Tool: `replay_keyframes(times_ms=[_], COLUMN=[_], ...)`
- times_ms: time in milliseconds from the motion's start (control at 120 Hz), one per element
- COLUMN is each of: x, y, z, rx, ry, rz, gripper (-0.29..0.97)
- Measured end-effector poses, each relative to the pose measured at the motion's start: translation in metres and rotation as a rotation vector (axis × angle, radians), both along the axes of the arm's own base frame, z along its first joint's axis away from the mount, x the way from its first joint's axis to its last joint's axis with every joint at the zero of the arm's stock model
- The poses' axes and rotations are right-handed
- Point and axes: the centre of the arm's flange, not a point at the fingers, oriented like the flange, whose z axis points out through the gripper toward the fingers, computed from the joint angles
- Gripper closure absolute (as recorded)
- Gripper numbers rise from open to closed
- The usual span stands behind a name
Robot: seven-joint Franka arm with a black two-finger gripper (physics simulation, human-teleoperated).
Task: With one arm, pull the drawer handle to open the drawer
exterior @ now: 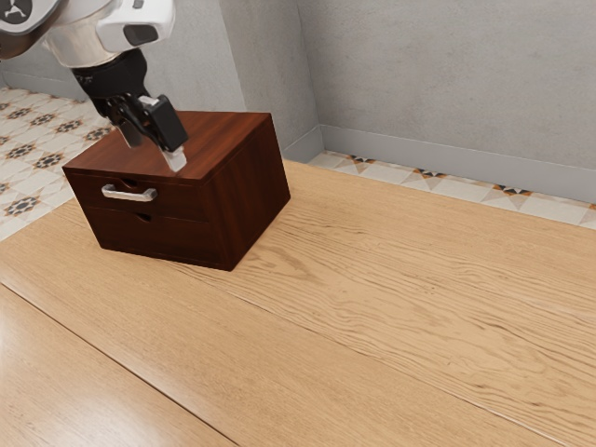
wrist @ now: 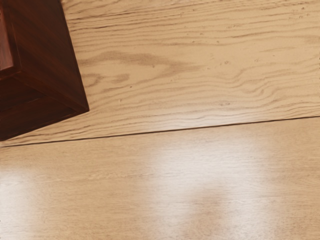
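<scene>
A dark brown wooden cabinet stands on the light wooden table, toward the exterior view's left. Its upper drawer carries a pale metal handle and sits flush with the cabinet front. Below it is a second drawer front. My black gripper hangs over the cabinet's top, just above and to the right of the handle, touching nothing. Its fingers stand apart, open, with one pale fingertip pointing down at the top's front edge. In the wrist view a corner of the cabinet shows beside bare table.
A seam runs across the table in front of the cabinet. Behind the cabinet stand grey walls and a patterned tile floor. Wide open tabletop lies to the exterior view's right of the cabinet.
</scene>
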Motion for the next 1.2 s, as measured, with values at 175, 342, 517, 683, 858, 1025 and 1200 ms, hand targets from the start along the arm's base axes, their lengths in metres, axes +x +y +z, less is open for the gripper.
replay_keyframes(times_ms=[175, 342, 517, 683, 858, 1025, 1200], x=[0.005, 0.003, 0.013, -0.054, -0.116, -0.153, -0.147], y=[0.002, -0.011, -0.035, -0.062, -0.080, 0.030, 0.203], z=[0.005, 0.005, -0.022, -0.029, -0.028, -0.035, -0.133], rx=[0.004, -0.009, -0.018, 0.057, 0.186, 0.125, -0.030], ry=[-0.045, -0.035, 0.075, 0.098, -0.011, -0.168, -0.272], rz=[-0.031, -0.117, -0.404, -0.648, -0.858, -1.070, -1.128], gripper=[0.00, 0.00, 0.00, 0.00, 0.00, 0.00, 0.00])
